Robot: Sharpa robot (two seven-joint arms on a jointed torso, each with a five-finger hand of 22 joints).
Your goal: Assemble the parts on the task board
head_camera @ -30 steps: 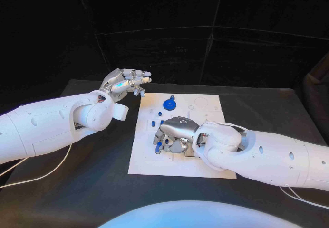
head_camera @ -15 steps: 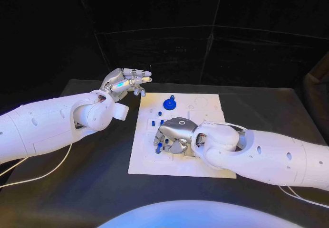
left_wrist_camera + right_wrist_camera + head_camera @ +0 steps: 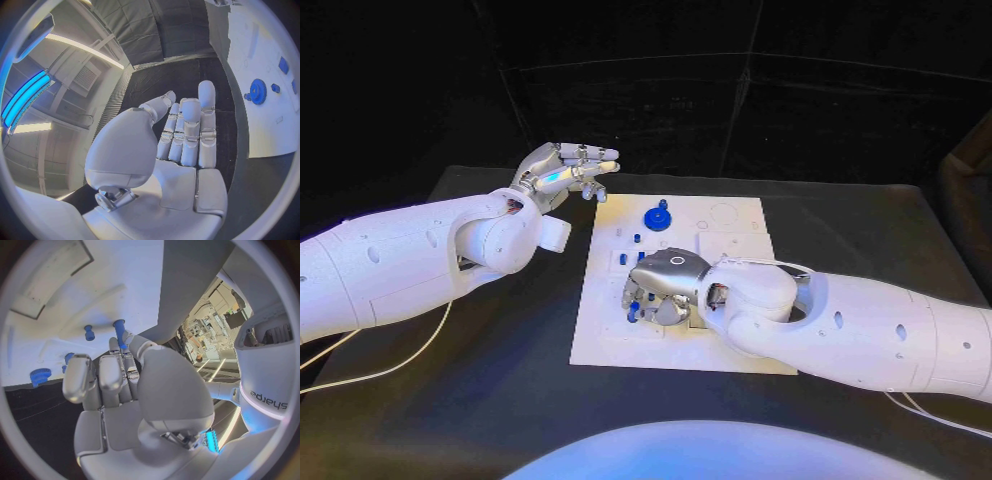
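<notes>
The white task board (image 3: 733, 340) lies mid-table. My right hand (image 3: 666, 284) is low over its middle, fingers pointing down at the board. It pinches a blue peg (image 3: 119, 333) between thumb and a finger; the peg (image 3: 633, 311) shows under the fingertips. A blue gear (image 3: 656, 217) stands on the board's far part, with small blue pegs (image 3: 622, 259) between it and the hand. The gear (image 3: 39, 375) and a short peg (image 3: 89, 332) also show in the right wrist view. My left hand (image 3: 568, 168) hangs above the table beyond the board's far left corner, fingers straight and holding nothing (image 3: 185, 134).
The board (image 3: 262, 125) has empty recesses (image 3: 723, 213) at its far right. Black table (image 3: 473, 400) surrounds it, with a white cable (image 3: 387, 372) lying at the left. My right forearm (image 3: 877, 330) crosses the board's right edge.
My right hand has shifted slightly left over the board with the peg. The left hand has stayed where it was.
</notes>
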